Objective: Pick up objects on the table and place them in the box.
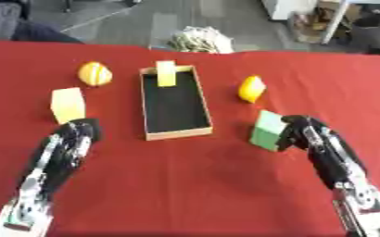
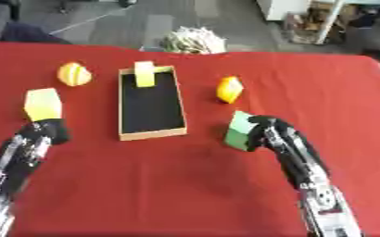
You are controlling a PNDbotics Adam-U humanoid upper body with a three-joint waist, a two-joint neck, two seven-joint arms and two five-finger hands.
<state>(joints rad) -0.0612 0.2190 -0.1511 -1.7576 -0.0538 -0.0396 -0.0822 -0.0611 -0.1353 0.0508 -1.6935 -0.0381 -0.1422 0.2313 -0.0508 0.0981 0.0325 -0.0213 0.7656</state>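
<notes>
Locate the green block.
The green block sits on the table right of the box, just below the yellow object, near the right hand.

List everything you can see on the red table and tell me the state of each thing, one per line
Box: open, lying flat, one yellow block inside at its far end.
Green block: on the table, right hand near it.
Pale yellow block: on the table, just beyond the left hand.
Round yellow object: on the table, left of the box.
Yellow object: on the table, right of the box.
</notes>
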